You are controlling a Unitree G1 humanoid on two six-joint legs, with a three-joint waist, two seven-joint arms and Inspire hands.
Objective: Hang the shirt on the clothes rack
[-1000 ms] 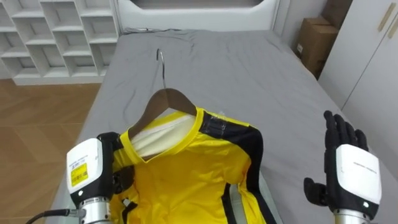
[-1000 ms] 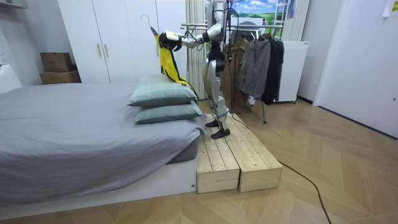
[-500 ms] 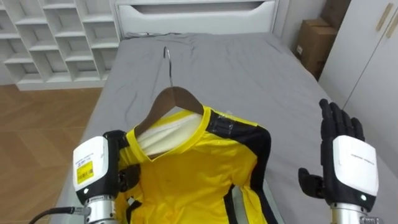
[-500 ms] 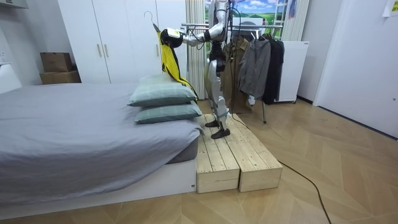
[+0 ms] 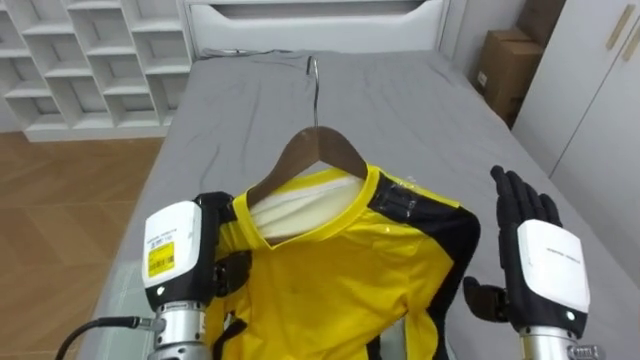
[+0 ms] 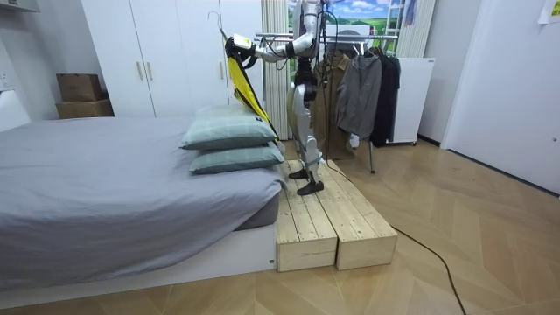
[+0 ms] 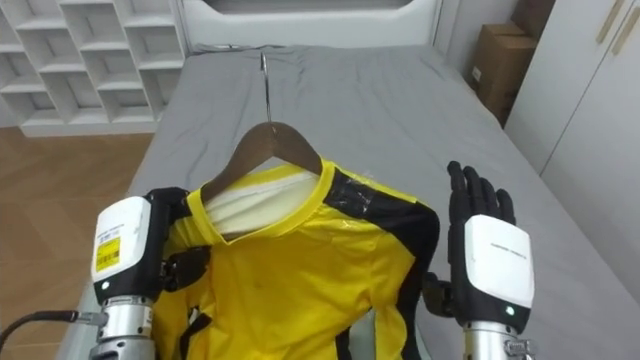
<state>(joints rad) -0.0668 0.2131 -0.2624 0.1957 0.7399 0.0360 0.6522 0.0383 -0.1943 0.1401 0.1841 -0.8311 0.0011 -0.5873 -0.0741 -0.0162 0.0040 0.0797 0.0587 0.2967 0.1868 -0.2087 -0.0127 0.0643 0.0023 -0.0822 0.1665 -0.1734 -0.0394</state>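
Left hand [image 5: 180, 258] has its dark fingers curled onto the left shoulder of the yellow shirt [image 5: 340, 275], where the end of the wooden hanger [image 5: 320, 152] sits inside the cloth. The shirt, with black sleeves and a pale lining at the neck, hangs on that hanger between the two hands. The metal hook [image 5: 313, 85] stands up beyond them.

To the right of the shirt's black shoulder, just apart from it, the right hand [image 5: 545, 265] is upright with fingers straight and close together, holding nothing.

Beyond both hands lies the bed [image 5: 430, 110] under a grey sheet. A white cube shelf [image 5: 90, 50] stands far to the left hand's outer side. A cardboard box [image 5: 508, 62] and white wardrobe doors [image 5: 600, 90] stand past the right hand.

In the room view the robot stands on a wooden platform [image 6: 337, 223] beside the bed's pillows [image 6: 229, 144]. It holds the shirt high over them, and a clothes rail [image 6: 367, 87] of dark garments is behind its back.
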